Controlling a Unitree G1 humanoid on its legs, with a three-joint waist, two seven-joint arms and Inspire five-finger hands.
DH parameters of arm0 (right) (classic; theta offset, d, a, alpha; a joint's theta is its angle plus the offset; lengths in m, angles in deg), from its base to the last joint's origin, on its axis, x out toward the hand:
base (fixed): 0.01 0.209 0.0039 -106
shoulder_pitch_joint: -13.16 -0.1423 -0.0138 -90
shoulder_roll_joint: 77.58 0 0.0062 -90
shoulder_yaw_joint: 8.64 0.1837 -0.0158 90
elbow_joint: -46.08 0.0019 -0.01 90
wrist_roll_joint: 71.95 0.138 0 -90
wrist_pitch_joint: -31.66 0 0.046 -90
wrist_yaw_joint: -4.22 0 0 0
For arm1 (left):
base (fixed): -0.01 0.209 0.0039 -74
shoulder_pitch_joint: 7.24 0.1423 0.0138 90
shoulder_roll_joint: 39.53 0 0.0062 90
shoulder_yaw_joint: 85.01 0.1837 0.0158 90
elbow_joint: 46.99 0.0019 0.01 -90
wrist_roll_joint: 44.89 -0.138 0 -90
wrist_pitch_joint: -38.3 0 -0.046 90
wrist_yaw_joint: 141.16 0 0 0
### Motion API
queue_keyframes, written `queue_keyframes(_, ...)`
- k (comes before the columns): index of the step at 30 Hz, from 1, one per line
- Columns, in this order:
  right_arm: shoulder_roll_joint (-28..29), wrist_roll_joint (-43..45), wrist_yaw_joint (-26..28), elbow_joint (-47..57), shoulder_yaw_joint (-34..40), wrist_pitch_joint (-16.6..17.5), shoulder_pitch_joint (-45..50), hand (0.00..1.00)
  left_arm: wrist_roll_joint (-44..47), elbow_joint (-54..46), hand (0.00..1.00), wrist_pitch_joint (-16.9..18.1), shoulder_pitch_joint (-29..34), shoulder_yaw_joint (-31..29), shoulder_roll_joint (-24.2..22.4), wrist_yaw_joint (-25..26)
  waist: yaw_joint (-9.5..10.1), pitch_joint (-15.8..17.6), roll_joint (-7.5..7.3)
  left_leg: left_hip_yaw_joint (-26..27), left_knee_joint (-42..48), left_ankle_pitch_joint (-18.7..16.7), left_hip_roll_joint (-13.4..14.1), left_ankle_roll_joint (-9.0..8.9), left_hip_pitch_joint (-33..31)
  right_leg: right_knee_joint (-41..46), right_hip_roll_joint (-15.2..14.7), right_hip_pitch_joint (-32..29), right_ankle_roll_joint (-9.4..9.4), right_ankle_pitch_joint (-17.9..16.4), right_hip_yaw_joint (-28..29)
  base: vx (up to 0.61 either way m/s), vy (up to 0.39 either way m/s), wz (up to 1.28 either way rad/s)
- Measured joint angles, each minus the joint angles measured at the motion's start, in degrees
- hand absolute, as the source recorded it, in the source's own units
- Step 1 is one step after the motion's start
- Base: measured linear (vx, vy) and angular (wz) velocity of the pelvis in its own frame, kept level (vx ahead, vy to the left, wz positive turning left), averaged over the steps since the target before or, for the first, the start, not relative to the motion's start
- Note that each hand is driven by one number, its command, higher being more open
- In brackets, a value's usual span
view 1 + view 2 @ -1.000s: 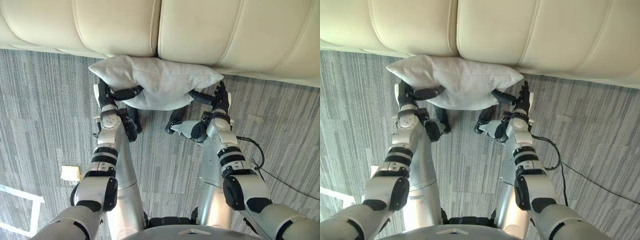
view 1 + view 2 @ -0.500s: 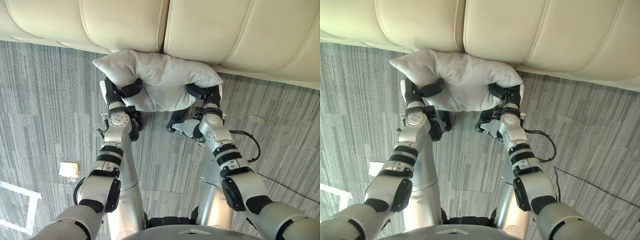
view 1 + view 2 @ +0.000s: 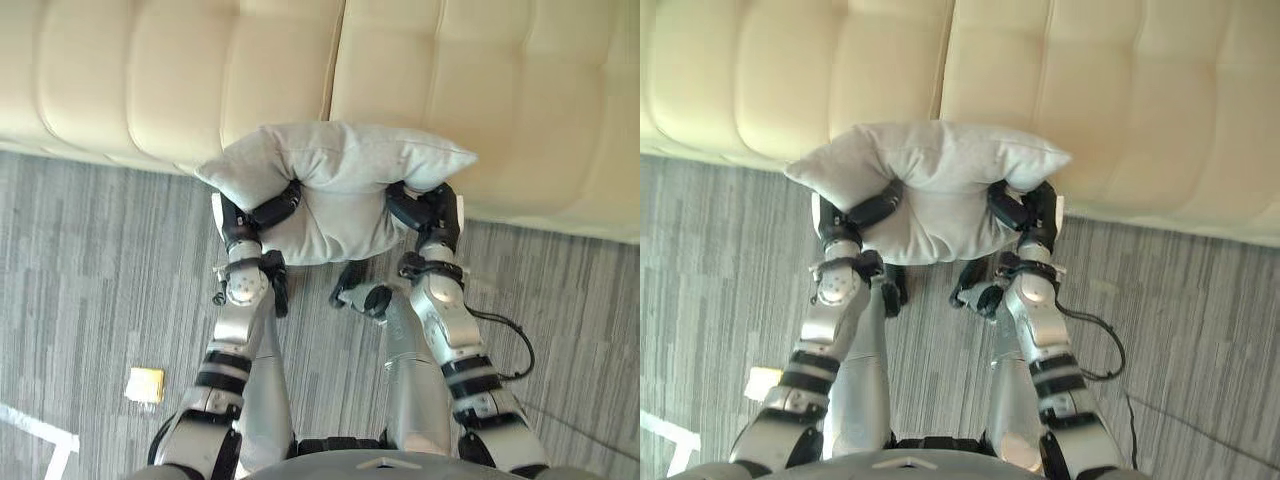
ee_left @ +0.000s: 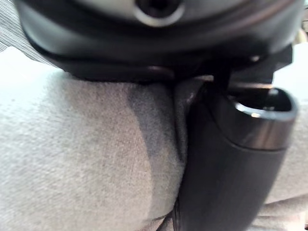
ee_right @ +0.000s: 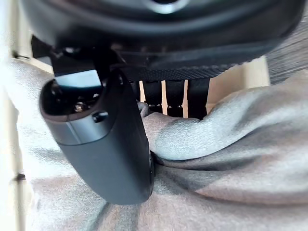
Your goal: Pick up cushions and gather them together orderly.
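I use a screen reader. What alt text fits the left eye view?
The left hand and right hand clutch a grey cushion at its two ends, before a cream sofa, with grey carpet below.

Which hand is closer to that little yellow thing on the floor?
Left. The left hand grips the left end of the grey cushion, on the side where the yellow thing lies on the floor; the right hand grips the other end, farther from it.

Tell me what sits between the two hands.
The cushion. The left hand and right hand grip its opposite ends, as the left eye view shows.
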Motion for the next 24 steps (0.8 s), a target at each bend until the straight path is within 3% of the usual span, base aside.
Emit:
queue_keyframes(5,-1.21,-3.78,2.56,5.74,-0.74,0.75,9.90,0.00,1.29,-2.80,0.00,2.20,9.56,1.95,-0.46,-2.57,0.11,-6.51,-0.29,2.41,-8.37,0.72,0.12,-0.58,13.09,-8.91,3.05,11.72,0.87,1.16,0.58,0.16,0.001,-0.14)
queue_keyframes(7,-2.60,-6.91,3.07,5.73,-1.18,1.06,11.80,0.00,1.89,-2.81,0.00,2.55,12.34,2.33,-0.45,-3.78,-0.13,-8.93,-0.38,3.42,-11.74,0.81,-0.42,-0.73,16.90,-11.74,3.77,14.58,0.22,2.16,1.28,0.25,-0.007,-0.18)
queue_keyframes(10,-4.69,-10.53,4.42,5.34,-1.19,1.03,13.09,0.00,1.97,-2.80,0.00,2.55,15.51,3.03,-0.32,-4.61,-0.40,-10.64,0.64,4.02,-15.41,0.80,-0.76,-0.78,21.31,-16.14,5.26,18.36,0.85,3.58,2.49,0.23,0.029,-0.25)
queue_keyframes(13,-5.71,-12.54,5.11,3.22,-1.18,0.96,13.45,0.00,1.74,-2.80,0.00,2.46,18.30,3.84,-0.24,-5.35,-0.69,-11.48,0.77,4.52,-17.37,-0.33,-1.37,-1.12,26.09,-17.02,5.49,21.68,1.33,3.67,4.00,0.16,0.078,-0.34)
queue_keyframes(15,-6.23,-13.62,5.13,0.80,-1.11,0.96,13.48,0.00,0.20,-2.64,0.00,2.15,19.76,4.41,0.07,-5.92,-1.19,-11.87,1.28,5.34,-16.98,-2.65,-1.38,-1.13,29.16,-13.36,4.52,22.40,4.37,3.45,4.73,0.16,0.127,-0.35)
queue_keyframes(19,-6.16,-14.98,5.36,-1.85,-1.05,0.80,15.64,0.00,-2.16,-2.52,0.00,1.43,21.33,5.51,2.06,-6.47,-2.30,-12.35,1.33,5.33,-16.35,-5.43,-1.89,-0.71,33.45,-4.22,1.48,22.40,5.50,4.06,5.26,0.10,0.082,0.00)
queue_keyframes(20,-6.16,-14.99,5.88,-2.51,-0.93,0.77,16.31,0.00,-3.44,-2.52,0.00,1.17,22.11,5.52,2.14,-6.61,-2.45,-12.72,1.63,5.15,-17.33,-6.23,-2.51,-0.05,35.08,-1.73,0.55,22.15,6.66,4.99,6.12,0.09,0.058,0.00)
queue_keyframes(21,-6.17,-15.00,5.96,-2.90,-0.92,0.75,16.31,0.00,-3.79,-2.52,0.00,1.00,22.23,5.52,2.09,-6.61,-2.50,-12.90,1.82,5.00,-18.01,-6.30,-2.73,0.14,35.56,-0.39,0.24,21.51,6.76,5.71,6.58,0.11,0.072,0.05)
queue_keyframes(22,-6.12,-15.03,6.23,-3.70,-0.85,0.64,16.39,0.00,-3.99,-2.50,0.00,0.79,22.44,5.56,2.18,-6.62,-2.74,-13.32,2.29,4.45,-19.78,-6.29,-3.17,0.57,36.59,1.90,-0.01,19.65,5.06,5.80,7.71,0.07,0.050,0.06)
queue_keyframes(24,-6.17,-15.49,6.76,-3.89,-0.47,0.52,16.68,0.00,-3.99,-2.47,0.00,0.69,22.45,5.57,2.44,-6.59,-2.82,-13.53,3.10,2.91,-21.51,-6.29,-3.35,0.58,37.45,-3.43,2.73,19.39,5.02,2.61,11.40,0.10,-0.010,0.19)
